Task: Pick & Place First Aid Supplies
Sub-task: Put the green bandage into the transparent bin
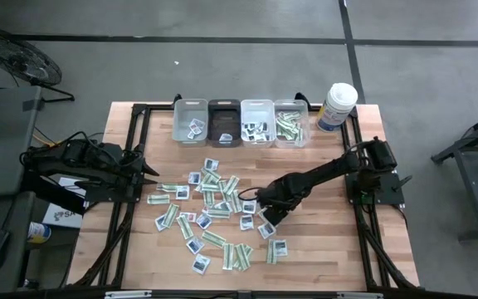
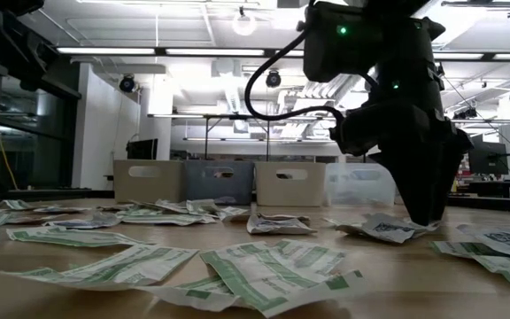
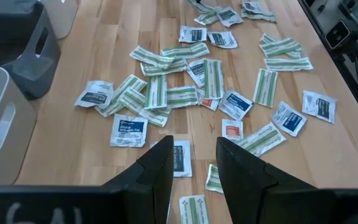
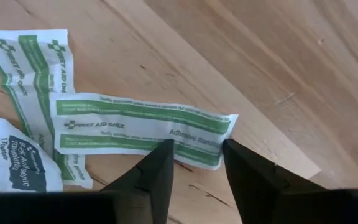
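Packets (image 1: 214, 212) of first aid supplies are lying scattered over the middle of the table (image 1: 322, 249), with four bins (image 1: 241, 122) lining its far edge. Right arm is reaching in over the pile's right side, its right claw (image 4: 194, 155) hanging parted, gripping nothing, straddling the near edge of one green-and-white strip (image 4: 142, 127). That strip's long axis is running the way the fingers close, so the jaws look set to pinch along its length. Left claw (image 3: 191, 158) is waiting at the pile's left edge, parted and empty, clearly farther off.
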Robot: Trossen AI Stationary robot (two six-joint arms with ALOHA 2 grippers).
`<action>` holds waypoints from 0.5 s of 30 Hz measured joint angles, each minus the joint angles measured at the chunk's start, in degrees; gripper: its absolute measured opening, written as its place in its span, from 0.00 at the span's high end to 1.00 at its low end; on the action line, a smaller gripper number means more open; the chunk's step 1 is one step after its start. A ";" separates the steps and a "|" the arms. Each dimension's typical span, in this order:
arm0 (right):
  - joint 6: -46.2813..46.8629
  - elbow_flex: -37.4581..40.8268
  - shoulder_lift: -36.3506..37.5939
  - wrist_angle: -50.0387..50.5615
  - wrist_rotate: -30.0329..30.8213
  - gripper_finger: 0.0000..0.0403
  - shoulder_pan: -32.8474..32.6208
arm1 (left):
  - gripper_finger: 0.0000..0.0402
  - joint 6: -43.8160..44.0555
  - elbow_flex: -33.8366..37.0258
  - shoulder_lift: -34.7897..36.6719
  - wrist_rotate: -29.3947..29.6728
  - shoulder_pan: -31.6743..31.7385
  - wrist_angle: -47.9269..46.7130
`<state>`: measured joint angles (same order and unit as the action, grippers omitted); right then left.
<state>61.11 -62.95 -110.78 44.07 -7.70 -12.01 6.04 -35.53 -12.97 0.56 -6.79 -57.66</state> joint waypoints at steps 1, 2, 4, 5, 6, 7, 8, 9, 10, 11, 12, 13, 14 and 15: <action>-0.04 -0.01 0.00 -0.02 0.09 0.69 0.02 | 0.70 0.09 0.00 0.00 0.00 0.01 0.01; 0.13 -0.01 0.00 0.01 0.18 0.71 0.04 | 0.70 0.22 0.00 0.00 0.00 0.02 -0.01; 0.47 -0.01 0.00 0.16 0.63 0.74 0.04 | 0.70 0.22 0.00 -0.01 0.00 0.00 0.00; 0.47 -0.01 0.00 0.24 0.85 0.76 0.02 | 0.70 0.24 0.00 0.00 0.00 0.02 -0.01; 0.48 -0.01 0.00 0.39 0.96 0.78 0.02 | 0.70 0.24 0.00 0.00 0.00 0.00 -0.01; 0.47 -0.01 0.00 0.55 1.05 0.80 0.02 | 0.70 0.24 0.00 0.00 0.00 0.00 -0.01; 0.47 -0.01 0.00 0.66 1.15 0.82 0.02 | 0.70 0.24 0.00 0.00 0.01 0.01 -0.01; 0.47 -0.01 0.00 0.70 1.19 0.83 0.02 | 0.70 0.24 0.00 -0.01 0.03 0.00 0.00; 0.51 -0.01 0.00 0.72 1.24 0.85 0.01 | 0.70 0.24 0.00 0.00 0.07 0.01 0.00; 0.59 -0.01 0.00 0.72 1.29 0.86 0.00 | 0.70 0.24 0.00 0.00 0.23 0.00 -0.01; 0.61 -0.01 0.00 0.72 1.29 0.87 0.00 | 0.70 0.24 0.00 0.00 0.33 0.02 -0.01; 0.61 -0.01 0.00 0.70 1.29 0.88 0.00 | 0.70 0.24 0.00 0.00 0.39 0.01 0.01; 0.73 -0.01 0.00 0.70 1.31 0.90 0.00 | 0.70 0.24 0.00 0.00 0.44 0.00 0.01; 1.04 -0.01 0.00 0.70 1.36 0.91 0.00 | 0.70 0.24 0.00 0.00 0.45 0.01 0.01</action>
<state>62.15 -62.96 -110.78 44.77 -6.34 -12.01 6.28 -35.53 -12.97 1.01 -6.78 -57.65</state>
